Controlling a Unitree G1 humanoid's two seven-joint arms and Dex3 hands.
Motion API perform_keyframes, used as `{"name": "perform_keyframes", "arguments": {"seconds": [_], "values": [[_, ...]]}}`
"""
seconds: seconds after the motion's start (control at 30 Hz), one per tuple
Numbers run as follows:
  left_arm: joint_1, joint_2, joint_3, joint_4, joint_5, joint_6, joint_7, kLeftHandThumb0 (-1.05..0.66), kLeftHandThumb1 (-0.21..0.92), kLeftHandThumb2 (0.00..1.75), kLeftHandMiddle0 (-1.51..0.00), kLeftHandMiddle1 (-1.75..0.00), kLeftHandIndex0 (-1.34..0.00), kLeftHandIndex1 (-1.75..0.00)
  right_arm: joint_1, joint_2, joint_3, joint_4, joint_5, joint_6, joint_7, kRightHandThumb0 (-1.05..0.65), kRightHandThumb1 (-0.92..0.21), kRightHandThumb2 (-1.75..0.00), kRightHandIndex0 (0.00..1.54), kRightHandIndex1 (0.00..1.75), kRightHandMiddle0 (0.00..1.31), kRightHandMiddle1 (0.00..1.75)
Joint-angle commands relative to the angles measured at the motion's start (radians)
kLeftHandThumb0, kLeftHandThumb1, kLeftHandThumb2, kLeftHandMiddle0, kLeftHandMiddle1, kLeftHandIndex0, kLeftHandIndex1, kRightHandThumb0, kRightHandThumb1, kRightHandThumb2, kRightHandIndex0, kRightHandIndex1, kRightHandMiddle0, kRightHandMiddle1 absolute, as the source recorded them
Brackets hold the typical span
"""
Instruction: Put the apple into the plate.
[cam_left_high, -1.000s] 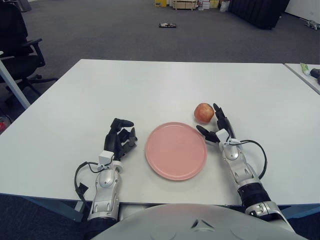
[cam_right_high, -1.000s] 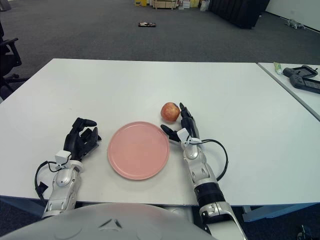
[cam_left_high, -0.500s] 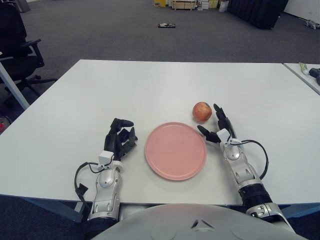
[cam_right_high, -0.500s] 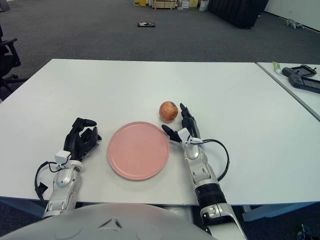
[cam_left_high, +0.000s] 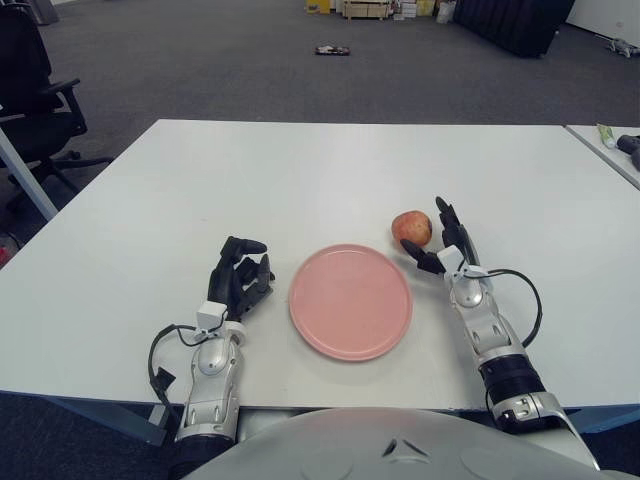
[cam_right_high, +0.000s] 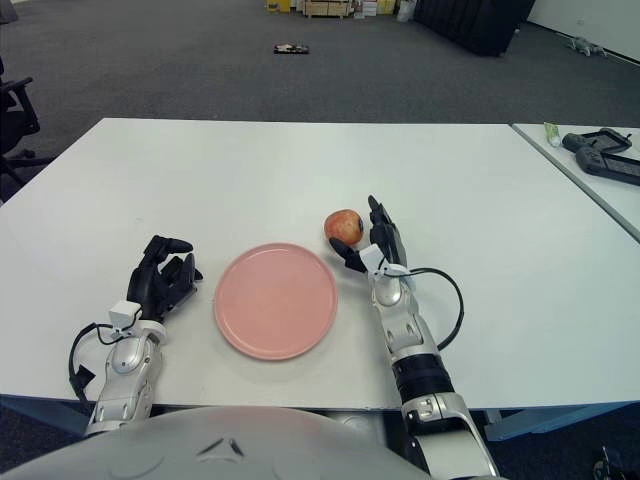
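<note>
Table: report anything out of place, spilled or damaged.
Nothing stands out. The apple sits whole on the table beyond the plate, which lies flat. The right hand is open beside the apple; the left hand rests curled.

Two head-mounted stereo views, set side by side, directed forward and down at the white table (cam_left_high: 330, 170) from close above its near edge. The tabletop is shared almost wholly; the right eye view is shifted slightly rightward.

A red-and-yellow round apple (cam_left_high: 411, 227) beside a plain pink round plate (cam_left_high: 351, 301) on a white table (cam_left_high: 300, 180), black-fingered silver hands near.
</note>
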Motion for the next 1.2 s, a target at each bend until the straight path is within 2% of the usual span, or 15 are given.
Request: {"name": "perform_keyframes", "arguments": {"seconds": [0.0,0.27,0.4,0.7,1.17], "values": [[-0.016,0.000,0.004,0.000,-0.001,-0.001,0.004,-0.38,0.71,0.82,-0.63,-1.75,-0.32,-1.75,-0.077,-0.010,-0.013,-0.011,0.000,0.029,0.010,-0.82,-0.67,-0.63,0.01,0.01,0.00,0.22],[-0.021,0.002,0.005,0.004,0.012,-0.006,0.013,-0.38,0.71,0.82,-0.65,-1.75,-0.32,-1.75,-0.172,-0.020,-0.016,-0.022,-0.030,0.108,0.000,-0.80,-0.62,-0.65,0.01,0.02,0.00,0.23],[-0.021,0.001,0.004,0.005,0.020,-0.008,0.019,-0.38,0.71,0.82,-0.66,-1.75,-0.32,-1.75,-0.202,-0.036,-0.012,-0.028,-0.041,0.122,0.012,-0.81,-0.61,-0.66,0.00,0.01,0.00,0.22],[-0.022,0.000,0.004,0.010,0.011,-0.019,0.013,-0.38,0.72,0.81,-0.68,-1.75,-0.32,-1.75,-0.231,-0.072,0.015,-0.060,-0.072,0.114,0.041,-0.82,-0.60,-0.67,0.00,0.00,0.00,0.20],[-0.023,-0.001,0.005,0.010,0.011,-0.014,0.015,-0.38,0.71,0.82,-0.69,-1.75,-0.32,-1.75,-0.262,-0.082,0.082,-0.102,-0.132,0.152,0.102,-0.82,-0.57,-0.67,0.00,0.00,0.00,0.12]]}}
